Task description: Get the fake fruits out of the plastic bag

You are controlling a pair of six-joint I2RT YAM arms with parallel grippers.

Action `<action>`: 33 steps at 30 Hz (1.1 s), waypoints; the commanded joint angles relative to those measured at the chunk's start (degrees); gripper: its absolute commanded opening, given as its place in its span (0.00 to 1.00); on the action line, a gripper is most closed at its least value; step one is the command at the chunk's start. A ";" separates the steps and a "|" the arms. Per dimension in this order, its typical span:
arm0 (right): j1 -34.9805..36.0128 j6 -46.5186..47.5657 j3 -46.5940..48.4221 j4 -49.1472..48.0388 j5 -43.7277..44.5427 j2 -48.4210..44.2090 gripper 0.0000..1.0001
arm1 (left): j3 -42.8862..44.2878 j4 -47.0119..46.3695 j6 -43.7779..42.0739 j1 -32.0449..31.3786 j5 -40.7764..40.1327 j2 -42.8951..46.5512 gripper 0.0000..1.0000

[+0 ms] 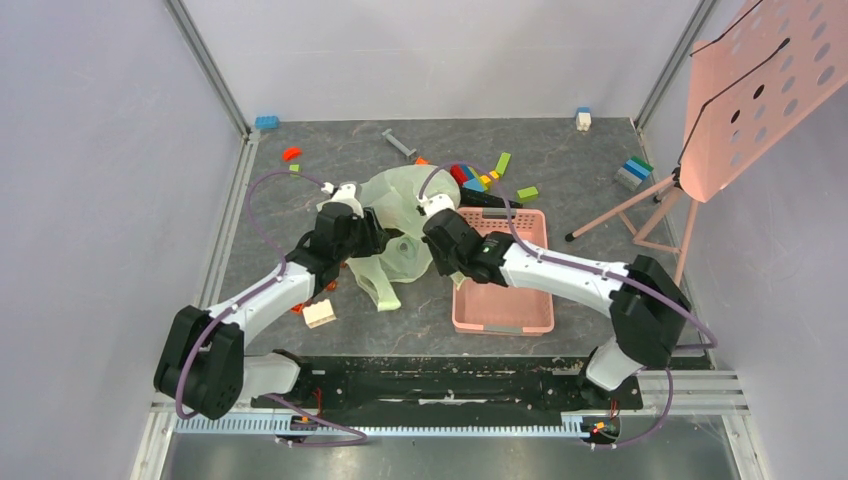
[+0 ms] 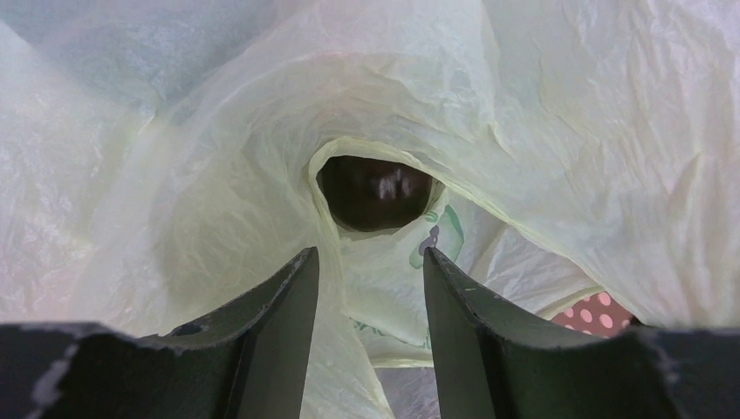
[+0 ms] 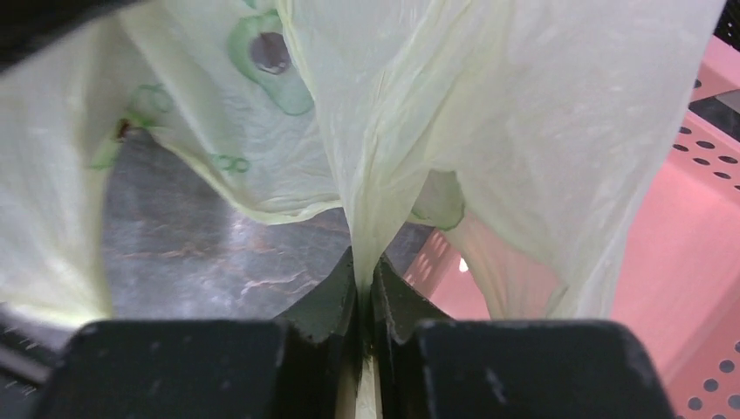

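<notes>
**A:** Where is the plastic bag [image 1: 395,205] at this moment?

**B:** It lies crumpled near the middle of the table [image 1: 300,190], between the two arms. Its right side is just beside the pink basket [image 1: 503,326].

**A:** And the right gripper [image 3: 366,301], does it hold something?

**B:** Yes. Its two fingers are pressed together on a fold of the bag. The thin green film rises from between them, lifted above the table.

**A:** Does the left gripper [image 2: 371,288] pinch the bag too?

**B:** No, its fingers stand spread. Some loose film hangs in the gap between them. Whether the film touches a finger, I cannot tell.

**A:** Do you see any fruit?

**B:** One only, the dark brown round fruit [image 2: 377,190]. It sits inside the bag and shows through an opening in the film, a little beyond the left fingers. The film hides what else is inside.

**A:** And around the bag?

**B:** Coloured toy blocks [image 1: 480,178] lie on the far side of the table, behind the bag.
</notes>
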State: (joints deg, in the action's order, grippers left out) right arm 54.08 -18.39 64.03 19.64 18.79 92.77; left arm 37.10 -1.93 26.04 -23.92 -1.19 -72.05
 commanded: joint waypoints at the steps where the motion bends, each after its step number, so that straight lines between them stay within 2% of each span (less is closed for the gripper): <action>1: -0.14 0.08 5.53 0.00 -8.56 -7.31 0.06 | -1.51 -2.69 -0.99 -0.04 2.54 3.64 0.54; 7: -0.21 -3.57 10.24 -3.30 -21.79 -12.24 0.00 | -5.58 -4.72 -0.31 -0.51 5.35 14.53 0.58; 12: -0.08 -7.50 12.76 -7.05 -29.67 -13.70 0.00 | -8.68 -7.21 0.06 -1.28 8.78 23.34 0.61; 16: 0.06 -10.53 13.56 -9.99 -34.49 -13.92 0.00 | -9.42 -8.70 -0.11 -1.69 12.35 27.35 0.61; 20: 0.23 -12.07 13.67 -11.55 -35.47 -14.59 0.00 | -10.48 -8.09 -0.11 -2.42 13.05 29.38 0.61; 23: 0.25 -12.73 13.08 -11.62 -35.64 -15.17 0.00 | -11.57 -8.78 -0.03 -2.56 11.33 27.93 0.62; 28: 0.29 -13.89 8.89 -13.21 -36.80 -17.84 0.00 | -10.32 -12.78 0.25 -3.29 8.73 18.74 0.59; 33: 0.24 -13.32 2.21 -12.10 -32.29 -21.92 0.02 | -7.88 -13.33 0.45 -4.43 6.38 10.54 0.53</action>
State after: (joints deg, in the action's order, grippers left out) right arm 54.15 -31.46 70.04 8.99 -15.79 74.85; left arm 26.30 -11.84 26.11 -27.44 7.51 -57.91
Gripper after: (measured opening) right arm 0.014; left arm 0.552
